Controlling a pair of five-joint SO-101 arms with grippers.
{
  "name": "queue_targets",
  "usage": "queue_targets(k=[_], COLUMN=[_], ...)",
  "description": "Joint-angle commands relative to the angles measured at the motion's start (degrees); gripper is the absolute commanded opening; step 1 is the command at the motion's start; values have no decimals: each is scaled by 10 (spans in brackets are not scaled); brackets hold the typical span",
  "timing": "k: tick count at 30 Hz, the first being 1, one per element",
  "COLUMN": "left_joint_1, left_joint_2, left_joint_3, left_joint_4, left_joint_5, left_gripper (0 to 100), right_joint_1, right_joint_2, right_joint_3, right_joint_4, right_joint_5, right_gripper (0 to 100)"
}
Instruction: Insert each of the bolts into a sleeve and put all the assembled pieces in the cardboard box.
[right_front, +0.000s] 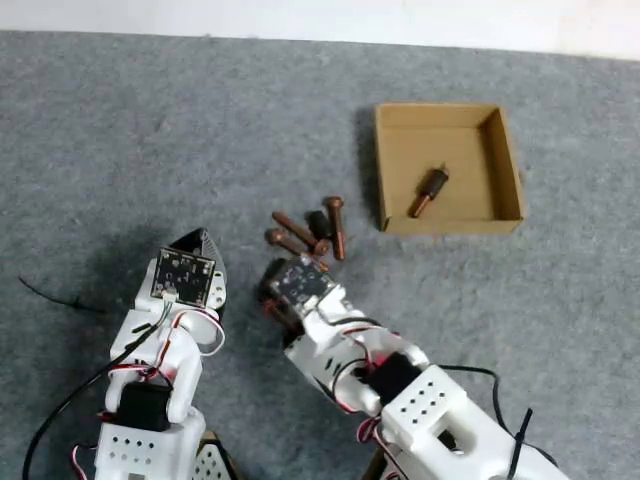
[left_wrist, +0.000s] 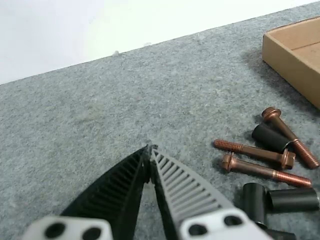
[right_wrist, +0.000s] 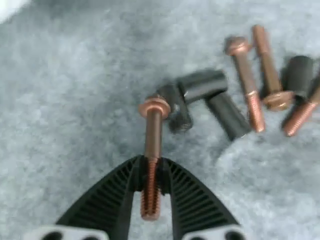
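Cardboard box (right_front: 506, 160): open, one assembled piece (right_front: 431, 190) lying inside.
Loose bolts (right_front: 337, 228): three, copper, lying near the box.
Sleeves (right_wrist: 202, 84): black, lying among them.
Held bolt (right_wrist: 153, 131): threaded end clamped in right gripper (right_wrist: 151, 162).

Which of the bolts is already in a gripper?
The bolt clamped by its threaded end in the right gripper, head pointing toward the black sleeves. The other three bolts lie loose on the grey mat.

High view overhead, wrist views close, sharing bolts (left_wrist: 252, 152)

Grey felt mat (right_front: 150, 130) meets a white wall (left_wrist: 60, 30).
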Motion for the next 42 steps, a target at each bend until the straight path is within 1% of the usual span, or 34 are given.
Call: queue_targets(k=[1,4,6,10,12,15,19,22,23,25,26,31,34,36,38,42], left_joint_1=[-9,-16,-31,-49,-51,-53,-78,-96,-102,-111,-113,-112,-111,-110,-110,-110], left_joint_2=[-6,-7,-7,-7,-7,-7,-7,-7,-7,-7,-7,-7,-7,-6,-6,-6], left_joint_3=[11,11,10,9,8,8,2,0,0,0,0,5,6,11,12,12], left_joint_4=[-13,-13,-13,-14,-14,-14,-14,-14,-18,-30,-32,-34,-36,-51,-54,-54], left_joint_5=[-4,-1,-1,0,0,0,1,36,41,44,44,44,42,41,41,41], left_gripper=[7,7,7,7,7,7,7,7,7,7,7,8,8,8,8,8], right_joint_1=[-22,-19,-19,-18,-11,14,51,57,57,64,65,69,69,70,73,77], right_joint_2=[-15,-15,-15,-15,-15,-15,-15,-15,-9,22,47,223,316,374,418,473], right_joint_3=[-4,-4,-4,-1,-3,-4,-4,-16,-26,-54,-78,-231,-305,-346,-373,-401], right_joint_4=[-17,-17,-16,-15,-15,-15,-15,-15,-15,-8,0,38,41,41,41,40], right_joint_5=[18,33,40,39,39,39,38,36,24,4,6,36,60,76,88,90], right_gripper=[6,8,29,147,186,190,190,190,190,190,190,191,191,191,191,193])
